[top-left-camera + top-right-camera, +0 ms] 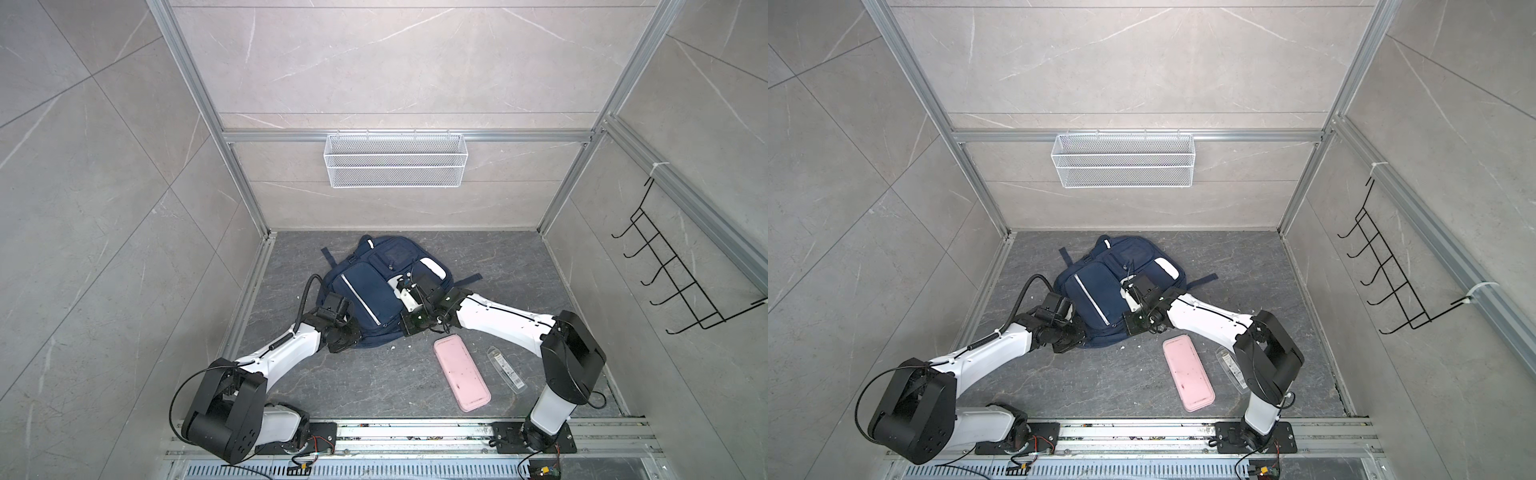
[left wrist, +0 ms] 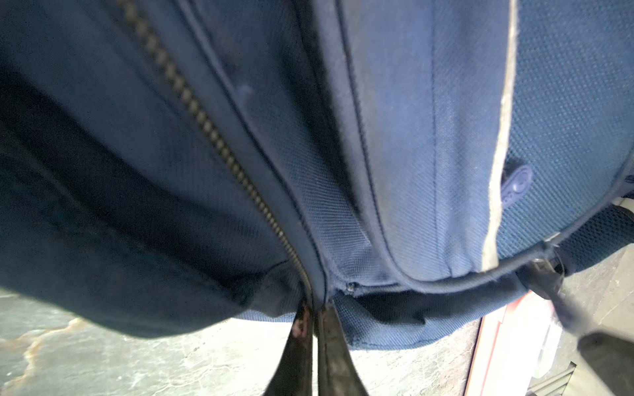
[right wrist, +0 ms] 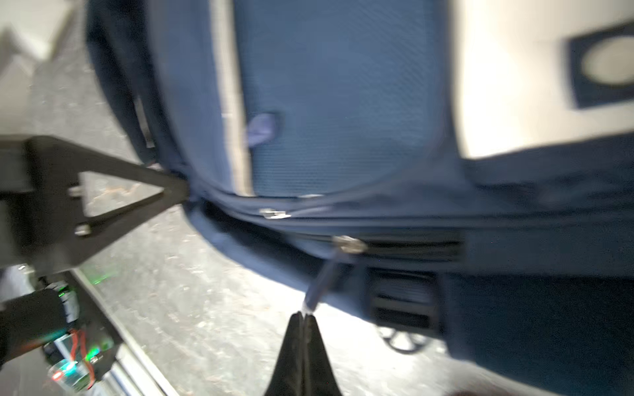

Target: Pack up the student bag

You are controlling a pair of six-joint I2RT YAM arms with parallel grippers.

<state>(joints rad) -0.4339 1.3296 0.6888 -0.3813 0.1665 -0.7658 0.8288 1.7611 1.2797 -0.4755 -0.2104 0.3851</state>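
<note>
The student bag, navy with a silver stripe and a white patch, lies flat on the dark floor in both top views. At its near left corner my left gripper is shut on the bag's fabric seam right beside a zipper. My right gripper is at the bag's near right edge. It is shut on the tip of a zipper pull hanging from a metal slider. The right wrist view is blurred and also shows the left gripper's finger touching the bag's edge.
A pink flat case and a clear narrow packet lie on the floor near the right arm. A white wire basket hangs on the back wall. On the right wall is a black hook rack.
</note>
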